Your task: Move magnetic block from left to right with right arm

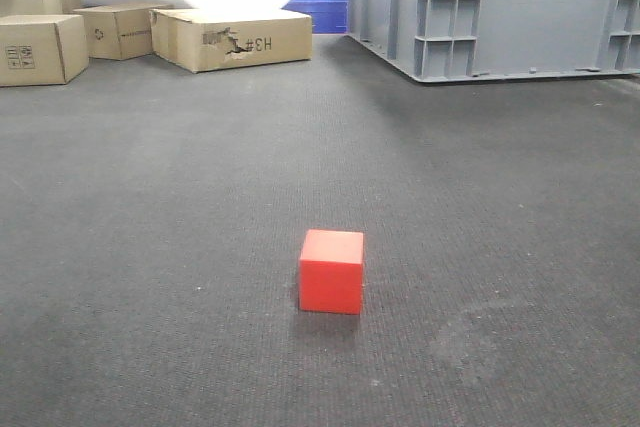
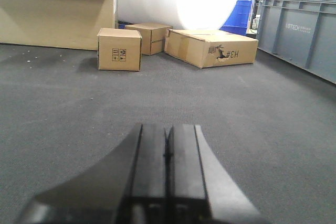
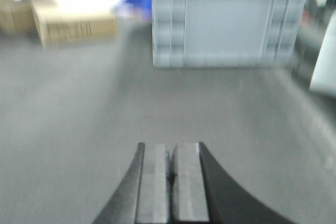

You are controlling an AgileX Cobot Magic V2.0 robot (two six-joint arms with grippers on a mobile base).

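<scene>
behind the magnetic block (image 1: pixel 332 271), a cardboard box (image 1: pixel 232 39) reads "#h3".

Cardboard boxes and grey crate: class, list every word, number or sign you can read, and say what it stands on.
"#H3": side of the torn cardboard box.
"BTECH", roughly: embossed on the grey crate; its smaller line is too small to read.
Handling symbols: front of the small cardboard box; too small to read.
The magnetic block carries no marks.

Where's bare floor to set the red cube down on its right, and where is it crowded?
Bare grey carpet lies right of the magnetic block, up to the grey crate at the back right. More bare carpet lies left and in front of it. Crowded: the back left, where the cardboard boxes cluster.
</scene>
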